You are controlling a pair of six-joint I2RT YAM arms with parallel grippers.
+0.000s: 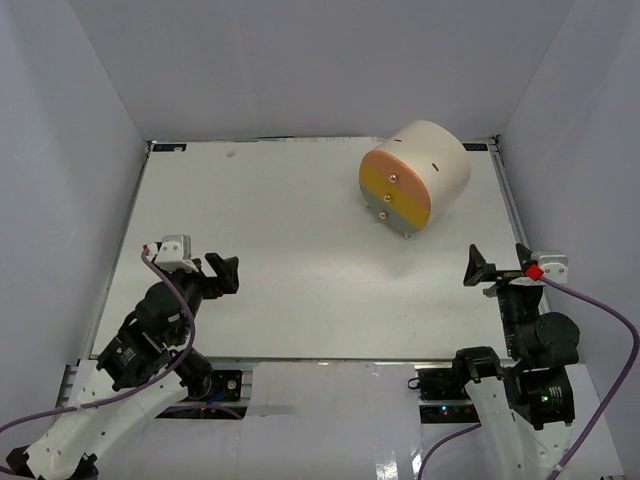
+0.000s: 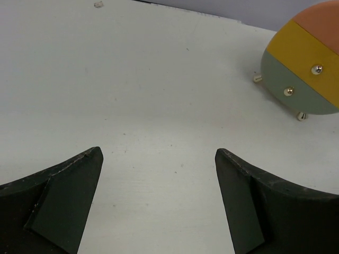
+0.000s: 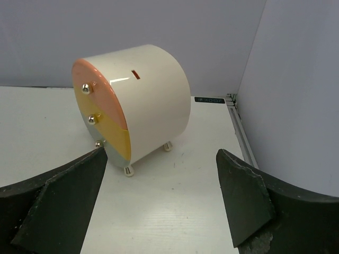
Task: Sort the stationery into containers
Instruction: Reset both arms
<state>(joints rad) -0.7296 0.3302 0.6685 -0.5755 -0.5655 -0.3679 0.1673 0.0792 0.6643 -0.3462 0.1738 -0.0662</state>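
Two grippers are seen high over the near table: the left gripper [image 1: 225,272] and the right gripper [image 1: 478,268], both spread wide, nothing held. One cream organiser [image 1: 440,160] is set far right on the white table [image 1: 280,220], well apart from both. Three drawers are counted: orange-pink drawer [image 1: 397,160], yellow drawer [image 1: 390,186], grey drawer [image 1: 403,209]. The table is bounded by walls [image 1: 60,120] on three sides.

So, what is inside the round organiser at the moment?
Its contents are hidden: the pink drawer, yellow drawer and grey drawer all sit closed, flush with the cream organiser.
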